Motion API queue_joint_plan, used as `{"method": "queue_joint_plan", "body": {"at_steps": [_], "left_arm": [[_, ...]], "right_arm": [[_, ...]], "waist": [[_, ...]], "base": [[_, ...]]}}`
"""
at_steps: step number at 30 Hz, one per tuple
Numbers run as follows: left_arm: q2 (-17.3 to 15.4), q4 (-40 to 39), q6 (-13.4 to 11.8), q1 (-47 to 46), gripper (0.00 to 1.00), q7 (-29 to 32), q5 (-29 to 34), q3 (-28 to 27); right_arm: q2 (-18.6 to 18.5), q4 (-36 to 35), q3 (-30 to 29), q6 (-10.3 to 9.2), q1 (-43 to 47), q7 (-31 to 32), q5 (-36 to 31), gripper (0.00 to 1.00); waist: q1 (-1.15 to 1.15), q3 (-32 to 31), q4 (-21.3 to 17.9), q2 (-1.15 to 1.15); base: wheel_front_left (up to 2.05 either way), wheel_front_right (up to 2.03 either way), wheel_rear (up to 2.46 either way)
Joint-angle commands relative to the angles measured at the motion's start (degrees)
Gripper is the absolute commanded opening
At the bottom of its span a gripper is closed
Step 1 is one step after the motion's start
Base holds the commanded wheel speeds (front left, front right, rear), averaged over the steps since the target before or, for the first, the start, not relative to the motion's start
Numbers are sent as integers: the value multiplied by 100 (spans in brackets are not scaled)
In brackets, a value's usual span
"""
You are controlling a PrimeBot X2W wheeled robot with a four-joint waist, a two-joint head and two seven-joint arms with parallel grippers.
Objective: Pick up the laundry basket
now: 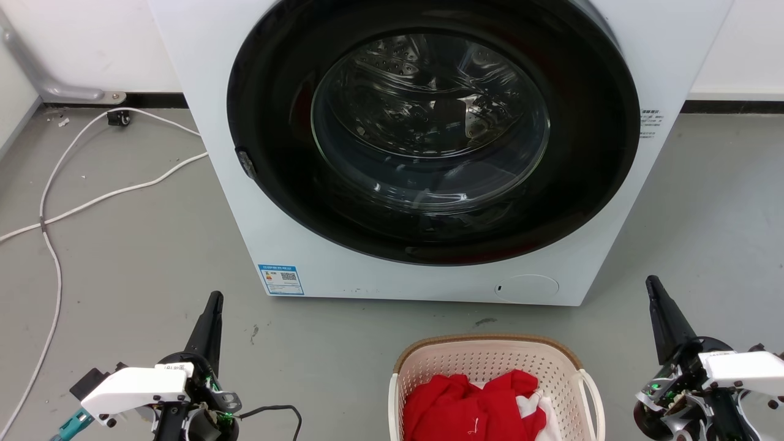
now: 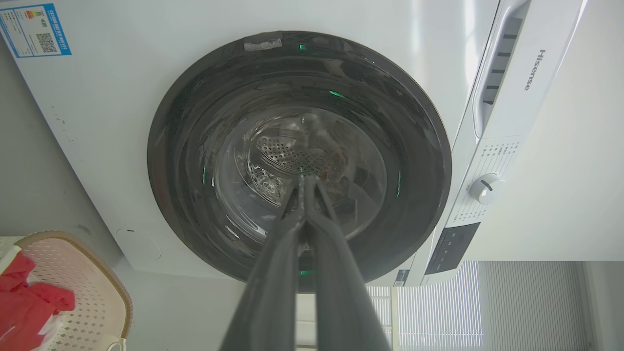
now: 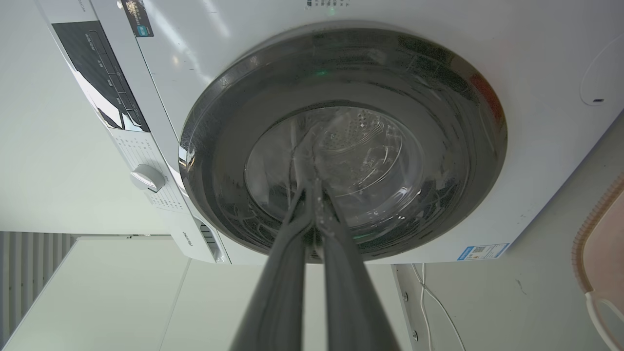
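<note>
Left gripper (image 1: 215,300) sits at the lower left of the head view, fingers pointing up-frame, well apart from the laundry basket (image 1: 484,339). In the left wrist view its two fingers (image 2: 273,273) lie pressed together tip to tip (image 2: 305,179), nothing btwn them. Right gripper (image 1: 652,283) is at the lower right of the head view, also clear of the basket. In the right wrist view the tips (image 3: 312,184) blur into reflections on the door glass, but they seem to meet, w/ nothing held.

Basket stands on the grey floor (image 1: 135,269) at btm ctr of the head view, between the two grippers and nearer the right one, just in front of the washing machine (image 1: 239,202). It is upright, tan rim on top, w/ a white loop handle (image 1: 594,398) on its right-hand side. Red clothes (image 1: 465,404) fill the inside, a bit of white cloth (image 1: 550,422) beside them. Same basket shows at the lower left of the left wrist view (image 2: 100,292) and at the right edge of the right wrist view (image 3: 591,229).

Machine's round dark door (image 1: 275,202) is closed and takes up the upper middle of the frame. A blue label (image 1: 280,279) sits at the machine's lower left corner. White cable (image 1: 92,197) trails over the floor at the left.
</note>
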State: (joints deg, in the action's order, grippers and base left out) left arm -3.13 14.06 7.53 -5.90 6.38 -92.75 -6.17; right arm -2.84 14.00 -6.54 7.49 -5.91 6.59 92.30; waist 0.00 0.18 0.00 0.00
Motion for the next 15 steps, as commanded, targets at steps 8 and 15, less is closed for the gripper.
{"method": "queue_joint_plan", "body": {"at_steps": [8, 15], "left_arm": [[4, 4, 16, -55, 0, 9, 20, -27], [7, 4, 16, -56, 0, 13, 24, -30]], "right_arm": [[-7, 7, 0, 0, -58, 10, 22, 0], [-7, 7, 0, 0, -59, 10, 22, 0]], "waist": [[0, 0, 0, 0], [0, 0, 0, 0]], "base": [[0, 0, 0], [0, 0, 0]]}}
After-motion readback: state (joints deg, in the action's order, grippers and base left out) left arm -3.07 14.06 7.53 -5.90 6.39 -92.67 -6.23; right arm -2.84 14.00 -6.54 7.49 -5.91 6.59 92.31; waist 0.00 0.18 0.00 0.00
